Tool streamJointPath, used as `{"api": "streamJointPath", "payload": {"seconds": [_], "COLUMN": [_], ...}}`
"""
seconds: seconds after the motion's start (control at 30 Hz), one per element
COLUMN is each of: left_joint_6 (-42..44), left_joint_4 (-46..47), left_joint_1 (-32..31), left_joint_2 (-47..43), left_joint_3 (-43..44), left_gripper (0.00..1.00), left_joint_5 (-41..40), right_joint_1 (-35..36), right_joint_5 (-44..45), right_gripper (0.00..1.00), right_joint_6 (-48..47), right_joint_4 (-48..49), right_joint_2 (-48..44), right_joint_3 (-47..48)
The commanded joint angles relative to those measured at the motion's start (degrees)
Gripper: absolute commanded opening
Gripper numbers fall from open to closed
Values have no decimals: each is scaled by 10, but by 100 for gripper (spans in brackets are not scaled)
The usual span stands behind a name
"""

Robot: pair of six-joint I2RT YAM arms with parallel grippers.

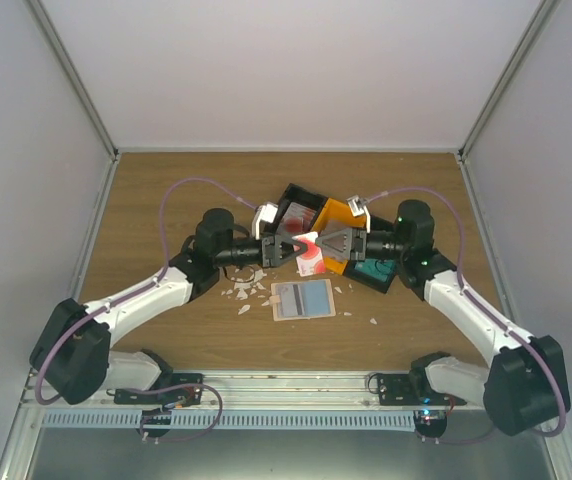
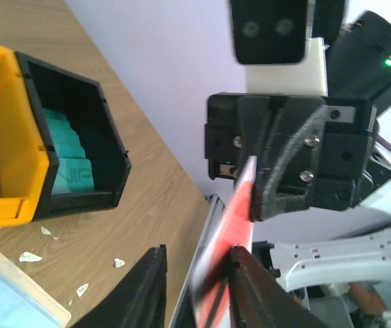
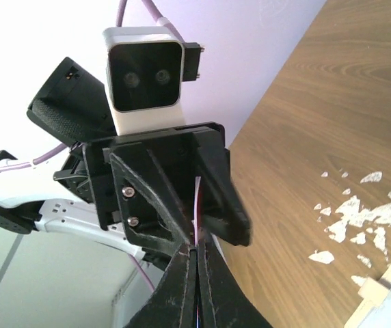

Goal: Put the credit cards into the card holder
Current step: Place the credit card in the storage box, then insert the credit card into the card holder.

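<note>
A black bin (image 2: 113,157) holds teal cards (image 2: 65,171); the orange bin (image 2: 11,102) to its far left holds something white. Over the wooden table (image 1: 216,165), the right gripper (image 3: 194,254) clamps a red-marked credit card (image 2: 231,219), and the left gripper (image 2: 199,260) has its jaws apart around it. The card holder (image 1: 303,299) lies open just nearer, right of white scraps (image 1: 246,290). Pale walls (image 1: 266,70) surround the table.

Red-and-white card (image 1: 311,258); orange bin (image 1: 338,213); black bin (image 2: 72,96)

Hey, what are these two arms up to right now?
A red-and-white credit card hangs in the air between them. The right gripper pinches it shut; the left gripper has a jaw on either side, with a gap showing. The card holder lies open on the table below, a blue card on it.
</note>
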Motion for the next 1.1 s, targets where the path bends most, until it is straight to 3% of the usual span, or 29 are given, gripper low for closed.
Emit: {"api": "streamJointPath", "payload": {"seconds": [0.0, 0.07, 0.1, 0.17, 0.27, 0.6, 0.73, 0.83, 0.9, 0.97, 1.07], "left_joint_6": [-16, -18, -19, -23, -31, -40, -41, -28, 5, 52, 94], "left_joint_4": [59, 59, 60, 60, 67, 81, 80, 49, -13, -99, -174], "left_joint_1": [-13, -16, -16, -18, -19, -22, -22, -23, -24, -31, -35], "left_joint_2": [-28, -38, -41, -47, -53, -47, -41, -35, -35, -38, -31], "left_joint_3": [-17, -25, -30, -34, -40, -40, -40, -35, -26, -15, -22], "left_gripper": [20, 7, 2, 0, 0, 0, 1, 15, 37, 52, 59], "left_joint_5": [14, 8, 7, 6, 7, 16, 16, 4, -31, -109, -198], "right_joint_1": [5, 6, 5, 6, 11, 24, 25, 25, 26, 25, 24], "right_joint_5": [-13, -5, -1, 7, 9, 1, 6, 23, 55, 96, 154], "right_gripper": [0, 1, 7, 22, 30, 18, 1, 0, 1, 1, 1], "right_joint_6": [45, 45, 45, 37, 30, 22, 19, 9, -16, -50, -86], "right_joint_4": [46, 48, 50, 50, 49, 46, 47, 35, -14, -79, -144], "right_joint_2": [-32, -44, -51, -66, -82, -90, -86, -87, -87, -84, -81], "right_joint_3": [-29, -39, -48, -62, -82, -103, -105, -103, -95, -87, -92]}}
